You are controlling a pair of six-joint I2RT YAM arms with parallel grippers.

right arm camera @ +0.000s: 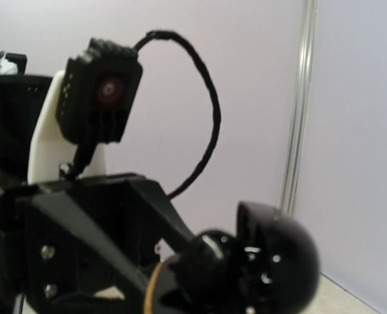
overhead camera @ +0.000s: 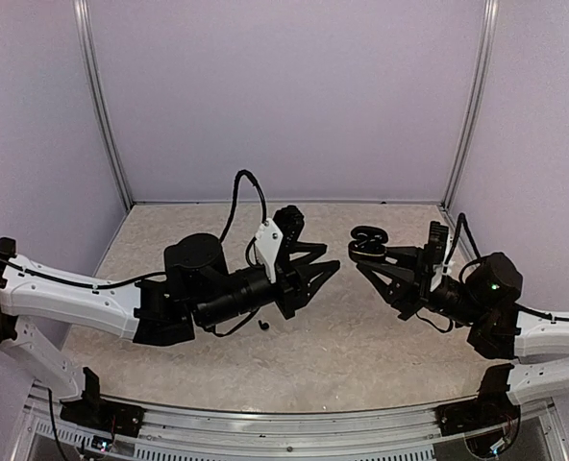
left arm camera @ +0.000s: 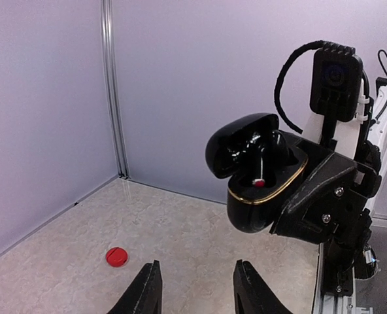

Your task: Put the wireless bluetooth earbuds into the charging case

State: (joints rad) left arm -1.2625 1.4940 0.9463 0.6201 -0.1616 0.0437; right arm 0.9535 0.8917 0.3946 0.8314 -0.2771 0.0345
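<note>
Right tool (overhead camera: pixel 371 257) clamped charging case (left arm camera: pixel 249 212) aloft, lid (left arm camera: pixel 236 144) open toward left tool (left arm camera: pixel 197 269), presumably to ease loading. Left tool's jaws apart, empty, facing case. Red-tipped earbud (left arm camera: pixel 259 182) seated inside case. Red piece (left arm camera: pixel 116 256), likely another earbud, lay on tabletop (left arm camera: pixel 200 229) farther back than case.

We find the charging case (overhead camera: pixel 368 238) clamped in the right gripper (overhead camera: pixel 359 255) above the worktop's (overhead camera: pixel 361 336) right half, one earbud (left arm camera: pixel 259 182) seated inside it, the left gripper (overhead camera: pixel 325 261) just left of it, a loose earbud (overhead camera: pixel 262 325) on the worktop beneath the left arm (overhead camera: pixel 73 298), toward the near edge.
</note>
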